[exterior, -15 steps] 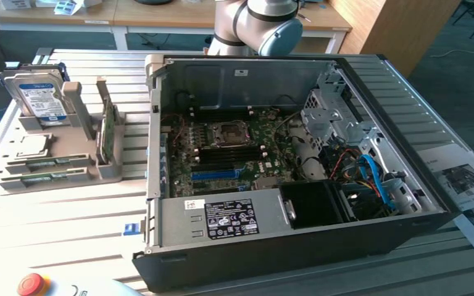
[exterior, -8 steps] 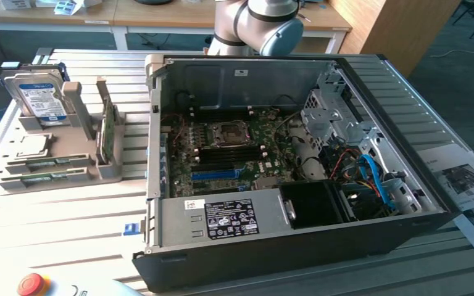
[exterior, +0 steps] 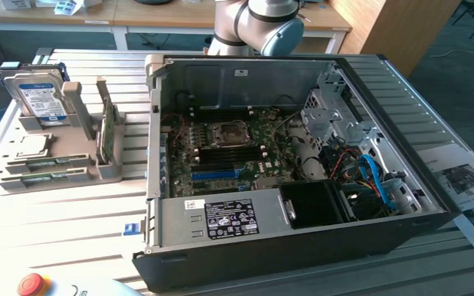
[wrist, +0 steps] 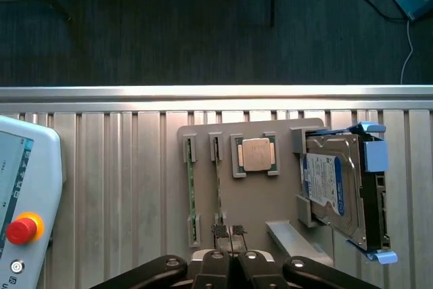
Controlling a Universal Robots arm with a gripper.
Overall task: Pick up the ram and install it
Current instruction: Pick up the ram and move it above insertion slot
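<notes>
Two ram sticks (wrist: 191, 191) (wrist: 218, 181), slim and green, lie side by side in slots of a grey holder (wrist: 264, 201) on the slatted table. In the exterior view the same sticks (exterior: 54, 163) (exterior: 49, 178) sit at the holder's front, to the left of the open PC case (exterior: 303, 246). My gripper (wrist: 230, 231) hangs well above the holder, its two fingertips pressed together with nothing between them, over the near end of the second stick. The motherboard (exterior: 229, 148) lies inside the case with a blue slot (exterior: 216, 174).
On the holder also rest a CPU (wrist: 255, 155), a hard drive (wrist: 335, 187) and an upright green card (exterior: 105, 129). A pendant with a red stop button (wrist: 20, 228) lies on the table. The arm's joint (exterior: 261, 24) stands behind the case.
</notes>
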